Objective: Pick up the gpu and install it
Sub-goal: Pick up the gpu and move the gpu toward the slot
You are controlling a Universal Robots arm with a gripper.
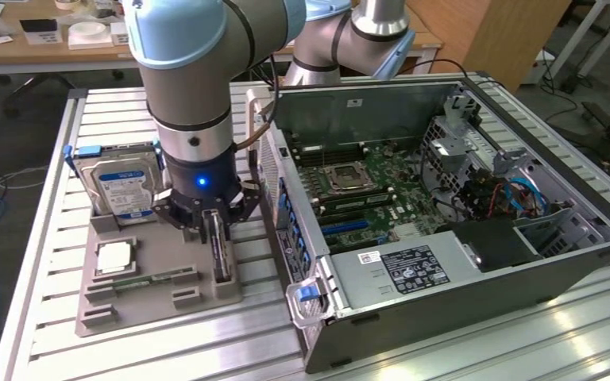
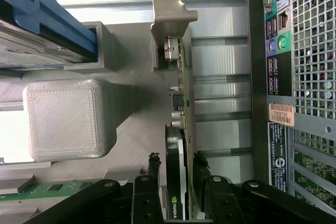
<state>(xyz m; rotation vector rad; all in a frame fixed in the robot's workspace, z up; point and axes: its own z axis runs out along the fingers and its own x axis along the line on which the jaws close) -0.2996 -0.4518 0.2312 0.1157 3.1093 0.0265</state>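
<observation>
Black, the claw [image 2: 177, 163] stands part shut, one finger on each side of the gpu [image 2: 176, 142], with a thin gap on one side. The gpu stands on its edge in the grey tray [image 1: 146, 305], right under the claw. It has a small green NVIDIA mark. A narrow strip of bare bench [image 2: 220, 77] lies between the gpu and the computer case [image 2: 268, 51], which has an orange sticker [image 2: 281, 114].

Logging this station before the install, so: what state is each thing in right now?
gpu: standing on edge in the tray slot, not lifted.
gripper: part shut, fingers either side of the gpu.
hard drive: upright in its holder.
RAM stick: standing on edge in the tray.
computer case: side open, motherboard exposed.
</observation>
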